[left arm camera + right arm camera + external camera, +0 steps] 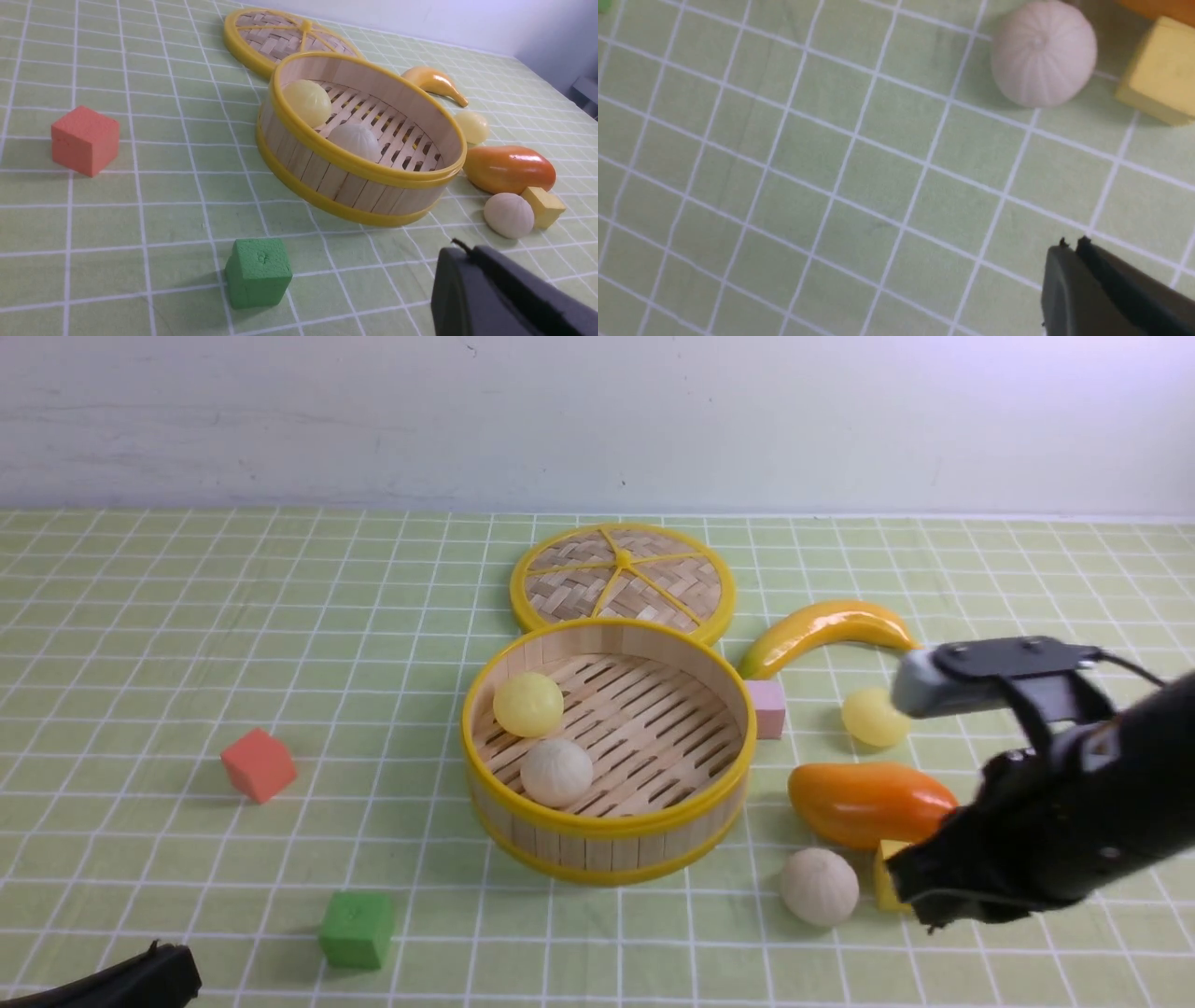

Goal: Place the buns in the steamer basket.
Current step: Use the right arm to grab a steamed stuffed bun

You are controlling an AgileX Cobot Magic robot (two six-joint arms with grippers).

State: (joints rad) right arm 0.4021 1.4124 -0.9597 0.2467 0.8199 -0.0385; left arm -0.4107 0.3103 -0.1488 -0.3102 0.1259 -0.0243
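Note:
The steamer basket (pixel 607 826) stands mid-table and holds a pale yellow bun (pixel 528 704) and an off-white pleated bun (pixel 556 772); both also show in the left wrist view (pixel 307 101) (pixel 355 140). A second pleated bun (pixel 819 886) (pixel 1043 53) lies on the cloth right of the basket. A second yellow bun (pixel 873 717) lies further back, near the banana. My right gripper (pixel 920 901) (pixel 1071 245) is shut and empty, just right of the loose pleated bun. My left gripper (pixel 163 971) (pixel 460 249) is shut and empty at the near left corner.
The woven lid (pixel 622 581) lies behind the basket. An orange mango (pixel 868 803), a yellow cube (pixel 1160 70), a pink cube (pixel 767 707) and a banana (pixel 826 630) crowd the right side. A red cube (pixel 259 764) and a green cube (pixel 357 928) sit left.

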